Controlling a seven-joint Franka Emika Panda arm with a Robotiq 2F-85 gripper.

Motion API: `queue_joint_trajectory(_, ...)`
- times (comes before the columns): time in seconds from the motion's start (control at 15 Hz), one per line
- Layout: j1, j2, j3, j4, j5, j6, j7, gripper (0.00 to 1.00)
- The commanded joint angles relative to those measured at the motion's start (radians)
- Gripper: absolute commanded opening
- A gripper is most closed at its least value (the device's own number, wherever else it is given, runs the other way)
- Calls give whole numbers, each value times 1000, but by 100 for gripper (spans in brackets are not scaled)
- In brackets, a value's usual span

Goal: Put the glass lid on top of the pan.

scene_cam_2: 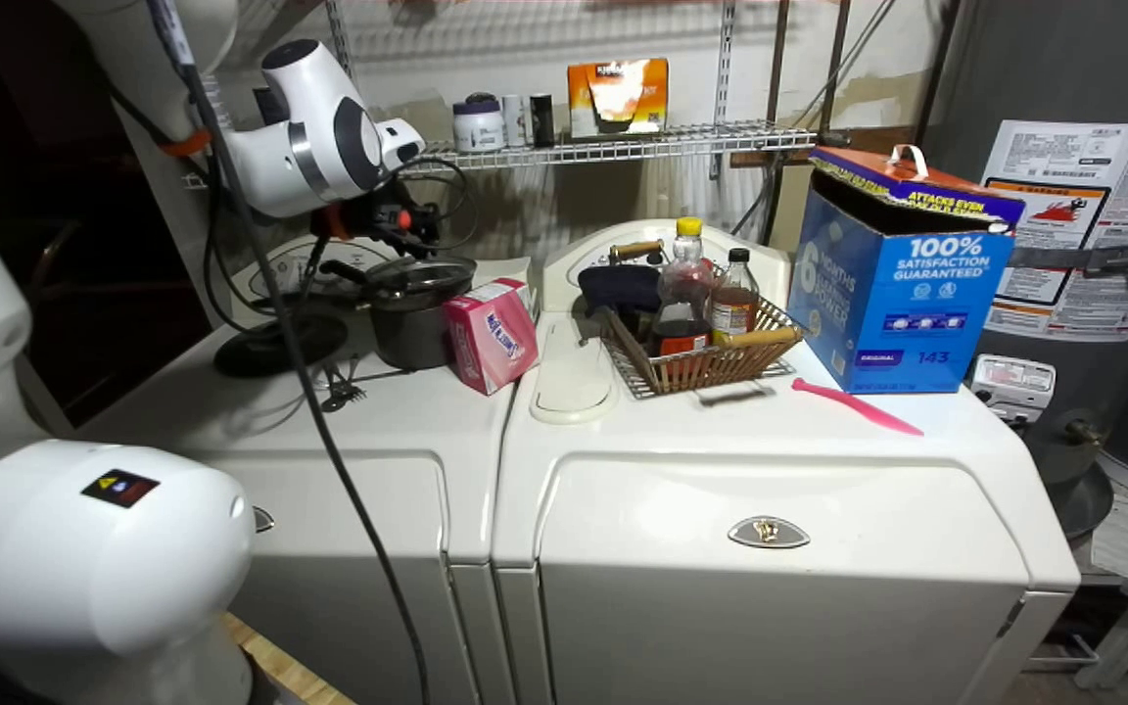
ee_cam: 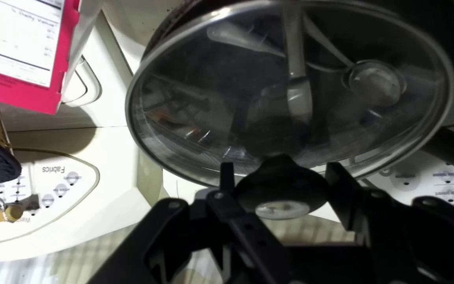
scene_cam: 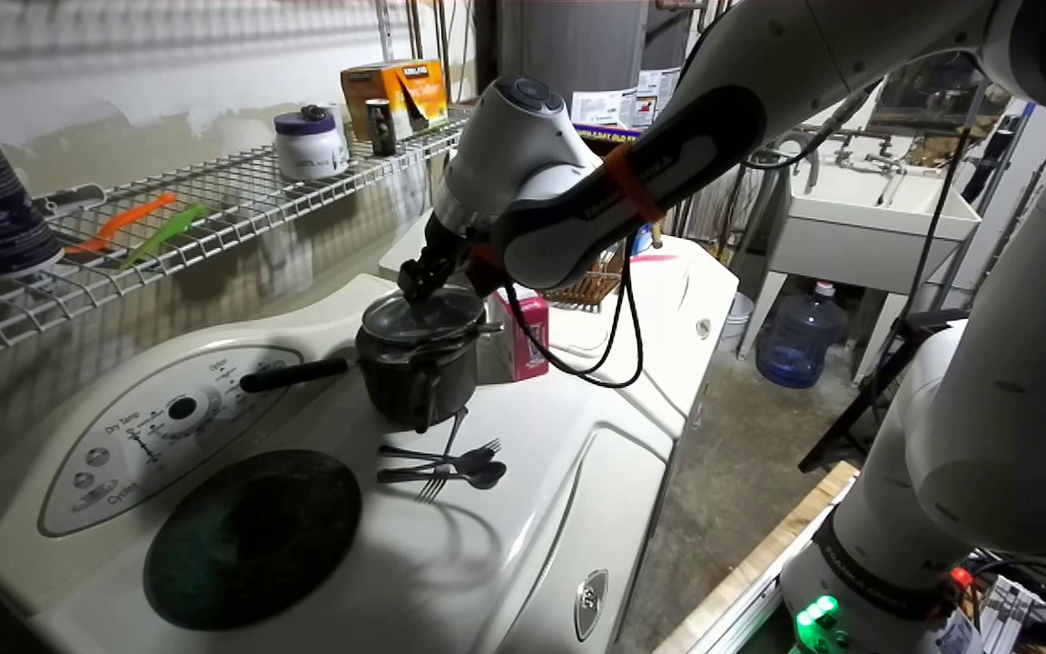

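The glass lid [scene_cam: 387,320] is round and clear with a metal rim and a black knob [ee_cam: 282,185]. It sits over the mouth of the dark pan [scene_cam: 419,386], and it also shows in an exterior view [scene_cam_2: 427,277] above the pan [scene_cam_2: 407,338]. In the wrist view the lid [ee_cam: 227,90] is slightly offset from the dark pan edge behind it. I cannot tell whether it rests fully on the rim. My gripper [ee_cam: 278,171] has a finger against each side of the knob. Pale utensil-like shapes show through the glass. The pan's long black handle [scene_cam: 296,374] points toward the control panel.
A pink box [scene_cam_2: 493,338] stands close beside the pan. Forks and a spoon [scene_cam: 441,463] lie in front of it, near a dark round disc [scene_cam: 255,536]. A wire shelf [scene_cam: 241,195] runs along the wall above. A basket with bottles [scene_cam_2: 711,362] stands farther along.
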Motion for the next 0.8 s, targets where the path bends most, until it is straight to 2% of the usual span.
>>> queue_joint_trajectory(0.0,12,34,13,69,-39,-68,-19,34)
queue_joint_trajectory(0.27,22,69,31,101,-31,-104,-68,34)
queue_joint_trajectory(0.33,-15,76,73,107,-32,-117,-81,34)
queue_joint_trajectory(0.6,-23,77,83,133,-59,-197,-93,34)
queue_joint_trajectory(0.67,-25,75,86,137,-59,-202,-99,84)
queue_joint_trajectory(0.73,-26,69,88,140,-69,-211,-95,86)
